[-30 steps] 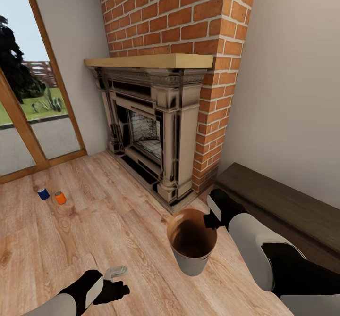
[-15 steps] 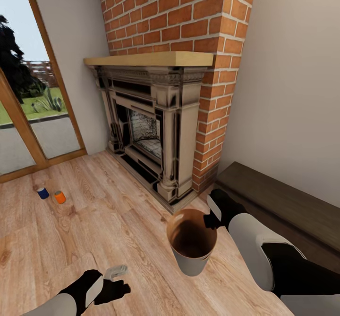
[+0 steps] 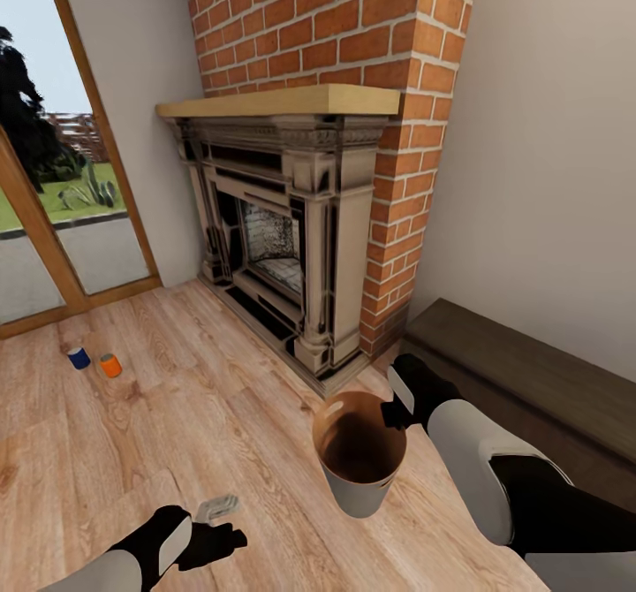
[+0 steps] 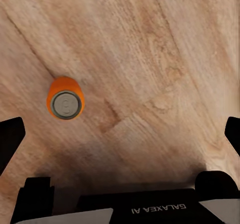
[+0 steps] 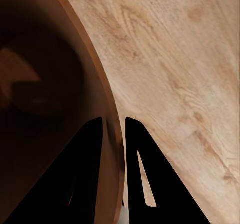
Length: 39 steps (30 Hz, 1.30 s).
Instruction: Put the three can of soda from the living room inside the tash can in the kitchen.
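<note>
On the wood floor at the far left, near the glass door, a dark blue can of soda (image 3: 79,358) and an orange can of soda (image 3: 110,365) stand side by side. Another orange can (image 4: 65,97) stands upright on the floor under my left gripper (image 4: 120,134), whose fingers are spread wide open; the can sits off to one side of the gap. That left gripper (image 3: 216,521) hangs low at the near left. My right gripper (image 3: 393,415) is shut on the rim of the trash can (image 3: 358,495). Its brown inside (image 5: 40,83) looks empty, with the rim pinched between the fingers (image 5: 90,154).
An ornate fireplace (image 3: 283,230) with a wooden mantel and a red brick column (image 3: 353,26) stands straight ahead. A long dark bench (image 3: 530,380) runs along the right wall. Wood-framed glass doors (image 3: 53,203) close the left side.
The whole picture has shifted slightly, with the fireplace and far cans a little higher: the camera moved. Both arms and the trash can hold the same pose.
</note>
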Motion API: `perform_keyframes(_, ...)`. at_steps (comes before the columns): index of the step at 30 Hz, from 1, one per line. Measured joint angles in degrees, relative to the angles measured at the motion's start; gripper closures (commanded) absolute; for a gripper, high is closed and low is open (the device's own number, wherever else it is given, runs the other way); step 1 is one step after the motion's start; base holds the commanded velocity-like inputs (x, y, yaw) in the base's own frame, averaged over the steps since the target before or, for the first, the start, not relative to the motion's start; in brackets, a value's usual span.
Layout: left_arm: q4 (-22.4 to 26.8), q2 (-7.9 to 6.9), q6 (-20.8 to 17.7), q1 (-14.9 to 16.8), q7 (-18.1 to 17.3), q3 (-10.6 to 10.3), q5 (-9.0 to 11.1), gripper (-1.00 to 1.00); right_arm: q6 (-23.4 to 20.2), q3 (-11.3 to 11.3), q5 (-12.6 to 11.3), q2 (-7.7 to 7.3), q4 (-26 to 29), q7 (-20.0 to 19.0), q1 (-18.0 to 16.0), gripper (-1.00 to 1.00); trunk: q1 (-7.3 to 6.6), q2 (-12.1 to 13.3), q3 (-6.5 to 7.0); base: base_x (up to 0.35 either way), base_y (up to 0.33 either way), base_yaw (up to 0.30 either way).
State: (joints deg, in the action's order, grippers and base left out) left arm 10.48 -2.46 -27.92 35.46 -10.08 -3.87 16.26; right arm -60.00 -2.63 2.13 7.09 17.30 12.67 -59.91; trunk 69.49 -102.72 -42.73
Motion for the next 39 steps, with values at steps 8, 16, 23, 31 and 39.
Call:
perform_keyframes(8,-0.1,-1.85,0.1,0.0,-0.2,0.0,0.0,-1.00,0.0,0.0,-0.1,0.07,0.0,0.0,0.0,1.00,1.76,-3.2,-1.44,0.000,0.000,0.000)
perform_keyframes(16,-0.1,-3.93,0.1,0.0,-0.4,0.0,0.1,-1.00,0.0,0.0,-0.1,0.21,0.2,-0.1,0.0,1.00,3.51,-6.4,-2.88,0.000,0.000,0.001)
perform_keyframes(23,0.0,-4.18,0.1,0.0,-0.4,0.0,0.1,-1.00,0.0,0.0,0.0,0.26,0.2,-0.1,0.0,1.00,5.05,-9.2,-4.44,0.000,0.000,0.111)
perform_keyframes(31,0.0,-4.06,0.2,0.0,-0.4,-0.1,0.1,-1.00,0.0,0.0,0.1,0.20,0.3,0.0,0.0,1.00,6.81,-12.4,-6.05,0.000,0.000,0.038)
perform_keyframes(39,0.1,-3.76,0.4,0.0,0.0,-0.1,0.0,-1.00,0.0,-0.2,-0.3,0.10,0.6,-0.1,-0.1,1.00,8.57,-15.6,-7.50,0.000,0.000,0.002)
